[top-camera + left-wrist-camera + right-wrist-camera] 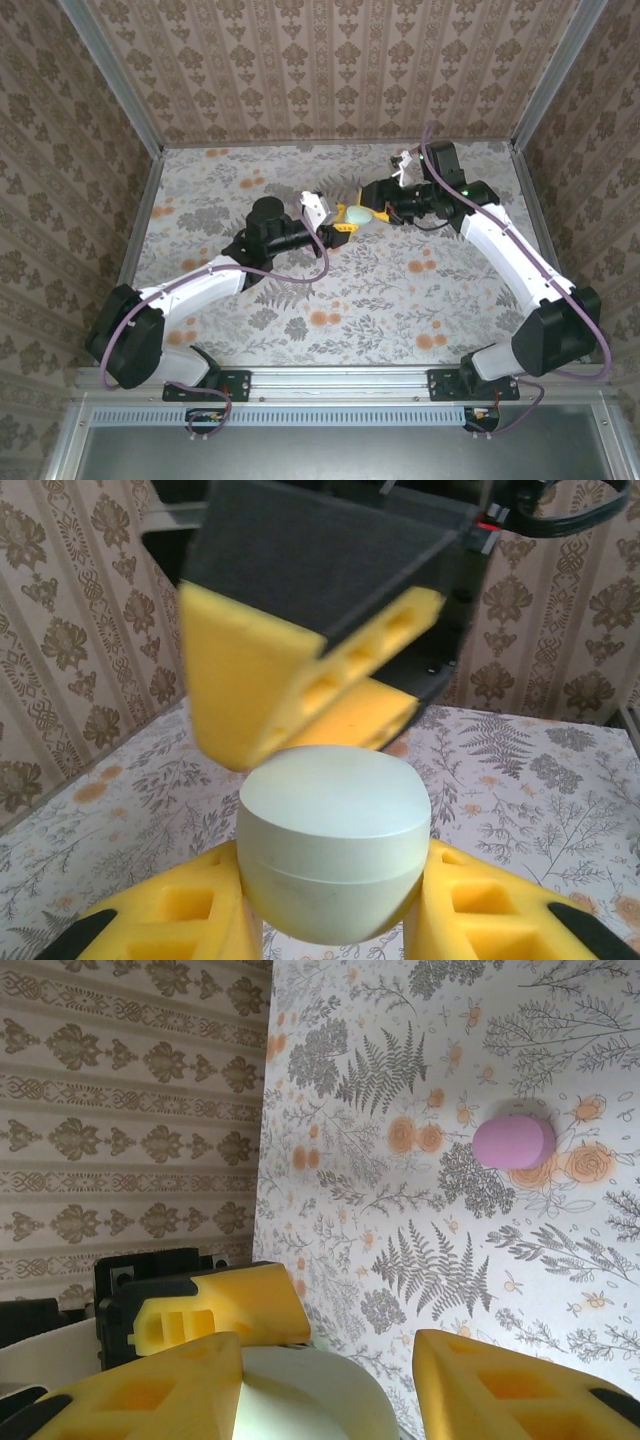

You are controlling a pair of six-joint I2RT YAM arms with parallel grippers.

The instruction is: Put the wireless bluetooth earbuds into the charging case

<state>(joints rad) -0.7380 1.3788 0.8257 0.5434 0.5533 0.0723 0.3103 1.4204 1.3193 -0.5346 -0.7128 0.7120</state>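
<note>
My left gripper is shut on a mint-green oval charging case, holding it above the table. Up close, the case sits pinched between the yellow pads, its lid seam closed. My right gripper nears it from the right. In the right wrist view that gripper stands open astride the case, with neither finger on the case. One right finger hangs just over the lid. The earbuds are out of view.
A pink oval case lies on the floral table, farther off. Patterned walls close in the table at the back and both sides.
</note>
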